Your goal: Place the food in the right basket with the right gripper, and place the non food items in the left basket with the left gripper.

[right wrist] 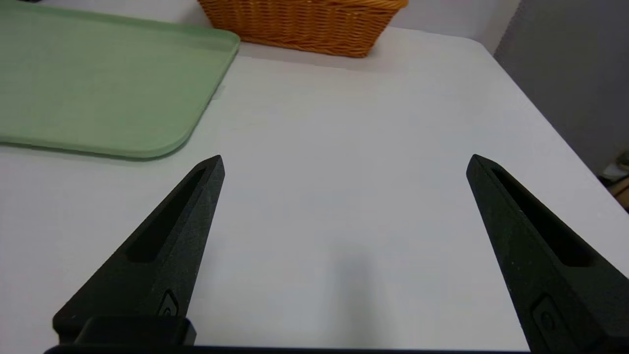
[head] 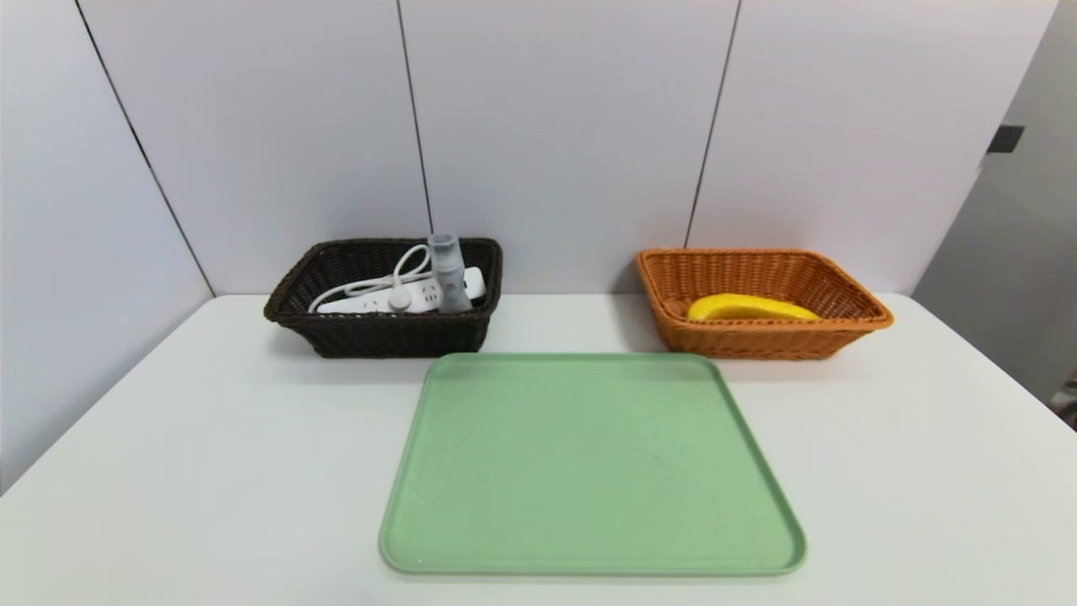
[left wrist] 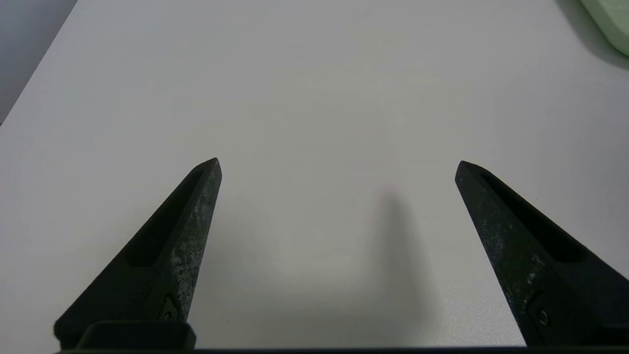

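A yellow banana (head: 751, 308) lies inside the orange-tan right basket (head: 761, 341) at the back right. The dark brown left basket (head: 383, 335) at the back left holds a white power strip (head: 395, 297) with its coiled cord and a small white bottle (head: 449, 273) with a clear cap standing against it. No pen shows. Neither arm appears in the head view. My left gripper (left wrist: 338, 162) hangs open over bare table, nothing between its fingers. My right gripper (right wrist: 345, 158) is open too, over the table, with the right basket (right wrist: 304, 27) farther ahead.
A flat green tray (head: 589, 539) with nothing on it lies in the middle of the white table (head: 168, 471), just in front of the two baskets. Its corner shows as tray (right wrist: 98, 98) and tray (left wrist: 612, 22). Grey wall panels stand behind; the table's right edge drops off.
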